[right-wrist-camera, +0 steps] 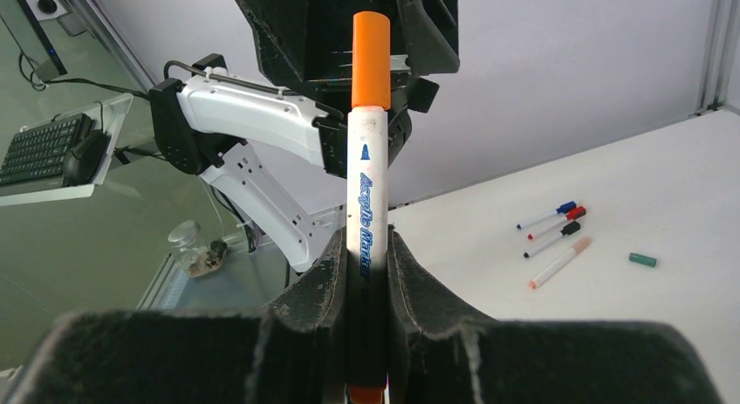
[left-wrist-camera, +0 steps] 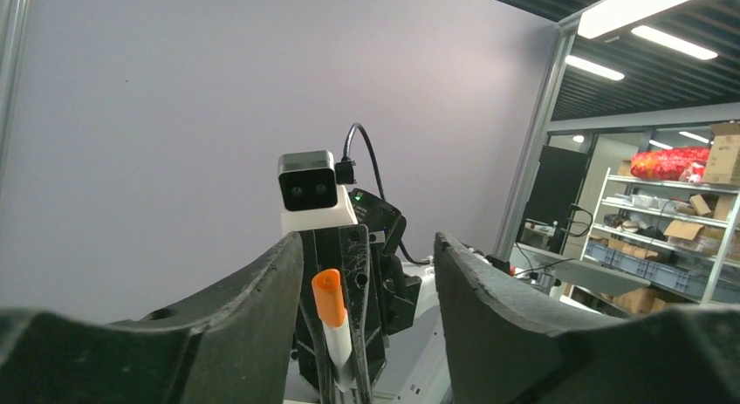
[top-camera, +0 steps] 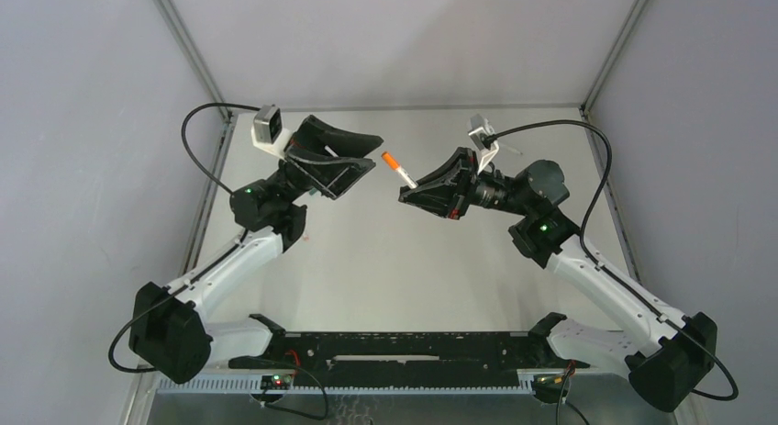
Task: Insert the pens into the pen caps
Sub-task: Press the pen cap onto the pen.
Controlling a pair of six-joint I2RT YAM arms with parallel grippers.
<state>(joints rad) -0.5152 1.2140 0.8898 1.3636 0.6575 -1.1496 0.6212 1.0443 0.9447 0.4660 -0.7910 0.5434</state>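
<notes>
My right gripper [right-wrist-camera: 365, 247] is shut on a white-barrelled pen [right-wrist-camera: 365, 195] that wears an orange cap [right-wrist-camera: 371, 59] and sticks out past its fingers. From above, the pen [top-camera: 404, 174] points up-left, its orange cap [top-camera: 390, 158] just in front of my left gripper [top-camera: 371, 155]. That left gripper [left-wrist-camera: 366, 247] is open and holds nothing, and it faces the orange cap [left-wrist-camera: 329, 297]. On the table lie blue [right-wrist-camera: 545, 216], red [right-wrist-camera: 558, 222], black [right-wrist-camera: 552, 239] and pinkish [right-wrist-camera: 558, 263] pens with caps on, and a loose green cap [right-wrist-camera: 643, 259].
Both arms are raised above the white table [top-camera: 404, 269], inside grey walls with metal corner posts [top-camera: 188, 44]. Past the table's edge, the right wrist view shows a glass jar [right-wrist-camera: 194, 247] and a keyboard [right-wrist-camera: 48, 147]. Shelves with boxes [left-wrist-camera: 672, 221] stand beyond the enclosure.
</notes>
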